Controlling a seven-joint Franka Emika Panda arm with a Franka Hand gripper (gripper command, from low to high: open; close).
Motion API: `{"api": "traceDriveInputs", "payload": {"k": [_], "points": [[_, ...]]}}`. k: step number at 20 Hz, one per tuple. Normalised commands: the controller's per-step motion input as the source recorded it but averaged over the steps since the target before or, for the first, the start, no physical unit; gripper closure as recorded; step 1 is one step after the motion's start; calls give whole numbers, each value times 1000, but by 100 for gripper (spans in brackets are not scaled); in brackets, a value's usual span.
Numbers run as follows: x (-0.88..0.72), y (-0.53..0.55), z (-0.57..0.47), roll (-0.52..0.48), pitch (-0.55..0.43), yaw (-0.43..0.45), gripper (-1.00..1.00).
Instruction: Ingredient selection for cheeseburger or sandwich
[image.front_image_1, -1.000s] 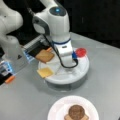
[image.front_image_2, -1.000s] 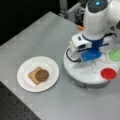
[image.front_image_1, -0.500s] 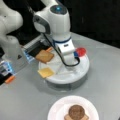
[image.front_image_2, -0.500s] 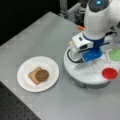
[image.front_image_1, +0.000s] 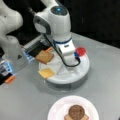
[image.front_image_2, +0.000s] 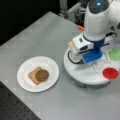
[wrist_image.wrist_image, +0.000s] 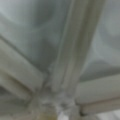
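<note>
gripper (image.front_image_1: 70, 65) low over white tray (image.front_image_1: 82, 71); toast (image.front_image_1: 45, 57), cheese (image.front_image_1: 46, 73) at tray's left

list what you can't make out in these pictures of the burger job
- Gripper: fingertips hidden behind the arm's own wrist in both front views; the wrist view shows only the white divided tray.
- Toast under the patty: cut off by a front view's bottom edge.
- Green piece: partly behind the arm, cut by a front view's right edge.

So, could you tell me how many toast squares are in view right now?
2. One toast square lies in a compartment of the white divided tray, at a front view's left. The other toast square sits on the white plate under the patty. The arm may hide others.
</note>
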Motion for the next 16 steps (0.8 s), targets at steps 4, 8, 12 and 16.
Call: {"api": "traceDriveInputs", "payload": {"k": [4, 8, 12, 16], "points": [[54, 156, 79, 153, 52, 202, -100], [74, 112, 66, 169, 66, 197, -100], [87, 112, 51, 175, 65, 107, -100], [90, 119, 44, 170, 64, 29, -100]]}}
